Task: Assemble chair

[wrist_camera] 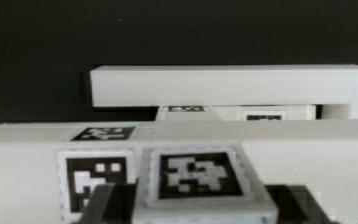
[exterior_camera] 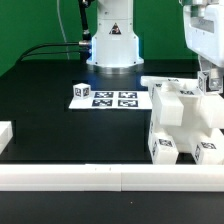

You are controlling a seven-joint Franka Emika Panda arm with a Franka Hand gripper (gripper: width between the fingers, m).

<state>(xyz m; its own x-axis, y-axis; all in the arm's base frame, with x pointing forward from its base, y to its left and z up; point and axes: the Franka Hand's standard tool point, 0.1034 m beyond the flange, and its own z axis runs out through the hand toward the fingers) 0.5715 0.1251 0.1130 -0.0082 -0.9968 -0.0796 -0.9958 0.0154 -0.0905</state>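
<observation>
Right now we are seeing the gripper (exterior_camera: 209, 84) clenching a tagged block (wrist_camera: 195, 178) of the chair (exterior_camera: 183, 120), with the block sitting squarely between the dark fingers (wrist_camera: 105, 205). The chair's white pieces are standing bunched at the exterior view's right on the black table (exterior_camera: 50, 125). In the wrist view a long slab (wrist_camera: 229, 85) is lying beyond the held block. The marker board (exterior_camera: 105, 97) is lying right beside the chair, to its left in the exterior view, and the white rail (exterior_camera: 100, 178) is running along the near edge.
</observation>
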